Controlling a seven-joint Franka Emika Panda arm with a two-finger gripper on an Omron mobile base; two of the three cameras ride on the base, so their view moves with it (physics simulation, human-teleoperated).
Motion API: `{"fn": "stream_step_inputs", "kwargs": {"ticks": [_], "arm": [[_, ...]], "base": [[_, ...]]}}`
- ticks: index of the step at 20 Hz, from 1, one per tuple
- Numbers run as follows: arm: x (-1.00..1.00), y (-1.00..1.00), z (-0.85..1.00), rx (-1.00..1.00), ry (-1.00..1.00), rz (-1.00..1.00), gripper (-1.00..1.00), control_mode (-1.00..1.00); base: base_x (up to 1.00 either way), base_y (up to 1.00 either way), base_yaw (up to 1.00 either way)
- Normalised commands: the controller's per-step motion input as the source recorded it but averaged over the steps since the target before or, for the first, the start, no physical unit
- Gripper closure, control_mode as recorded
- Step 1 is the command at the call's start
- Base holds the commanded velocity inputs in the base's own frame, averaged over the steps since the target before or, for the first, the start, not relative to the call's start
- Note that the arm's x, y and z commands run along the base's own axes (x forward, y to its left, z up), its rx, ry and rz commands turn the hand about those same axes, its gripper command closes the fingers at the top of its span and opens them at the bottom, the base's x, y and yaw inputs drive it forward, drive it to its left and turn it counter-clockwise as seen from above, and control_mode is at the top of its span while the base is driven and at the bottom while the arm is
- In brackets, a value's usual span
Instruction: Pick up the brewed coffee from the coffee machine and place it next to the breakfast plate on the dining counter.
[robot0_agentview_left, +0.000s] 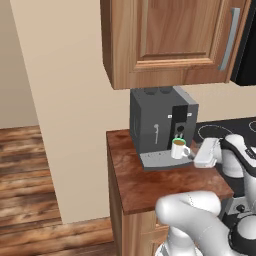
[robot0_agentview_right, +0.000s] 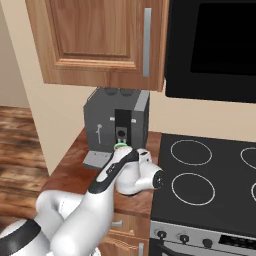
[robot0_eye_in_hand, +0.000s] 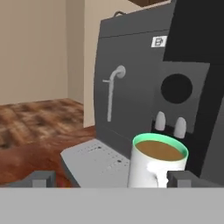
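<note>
Tool (robot0_eye_in_hand: 111, 178) open at the mug (robot0_agentview_left: 179, 148), nothing gripped.
The mug, white with a green inner rim and brown coffee, stands upright on the grey drip tray (robot0_agentview_left: 156, 160) of the coffee machine (robot0_agentview_left: 161, 120), under the spout (robot0_eye_in_hand: 169, 122). In the hand view its handle faces the camera and the two fingertips (robot0_eye_in_hand: 43, 179) stand wide apart, the right one just beside the mug, the left one well clear. The machine sits at the back of the brown worktop (robot0_agentview_left: 150, 185), below a wooden wall cabinet (robot0_agentview_left: 170, 40); a black cooktop (robot0_agentview_right: 210, 175) lies just beside the worktop.
</note>
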Motion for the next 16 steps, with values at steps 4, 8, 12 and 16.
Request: {"fn": "stream_step_inputs", "kwargs": {"ticks": [4,8,12,16], "arm": [[0.34,-0.18,0.00,0.18,0.00,0.00,-1.00,-1.00],[0.29,-0.08,0.00,0.08,0.00,0.00,-1.00,-1.00],[0.29,-0.01,-0.09,0.00,0.01,0.00,-1.00,-1.00],[0.27,0.00,-0.22,0.00,0.00,0.00,-1.00,-1.00]], "base": [[0.00,0.00,0.00],[0.00,0.00,0.00],[0.00,0.00,0.00],[0.00,0.00,0.00]]}}
